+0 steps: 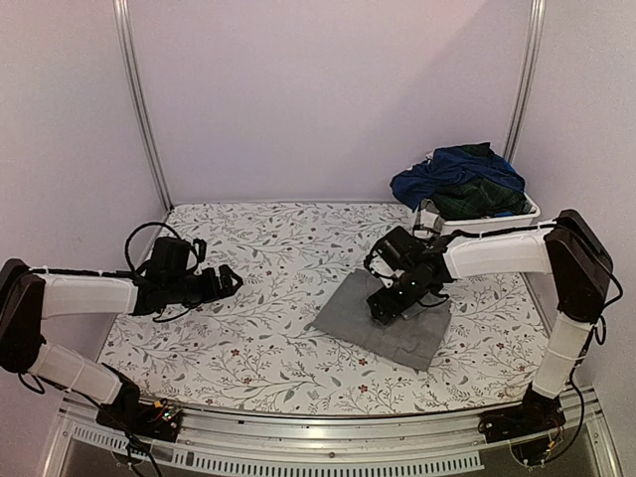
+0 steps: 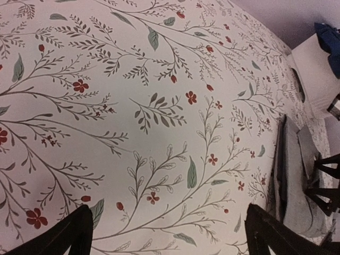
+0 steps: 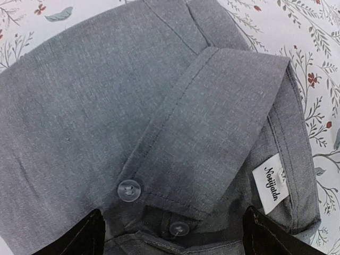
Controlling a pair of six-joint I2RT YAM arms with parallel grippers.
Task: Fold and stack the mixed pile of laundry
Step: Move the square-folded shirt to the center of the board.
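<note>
The grey shirt (image 1: 383, 320) lies as a flat folded rectangle on the floral table cloth (image 1: 268, 248), right of centre and in front of the white bin (image 1: 477, 221), where the navy garment (image 1: 447, 174) and the green plaid garment (image 1: 477, 199) sit heaped and unfolded. The right gripper (image 1: 386, 310) hangs low over the shirt with its fingers spread wide and nothing pinched between them; its wrist view shows the collar flap (image 3: 212, 122), two clear buttons and a small label directly below. The left gripper (image 1: 227, 281) is also spread wide and empty, over bare cloth well apart from the shirt. The main risk, as I judge it, is that a fingertip this close catches the collar or the loose top layer as the arm lifts away, dragging the fold open or skewing the rectangle. Reaching into the bin may tangle both garments together, so two come out at once, and the right arm's path back could sweep across the folded shirt
</note>
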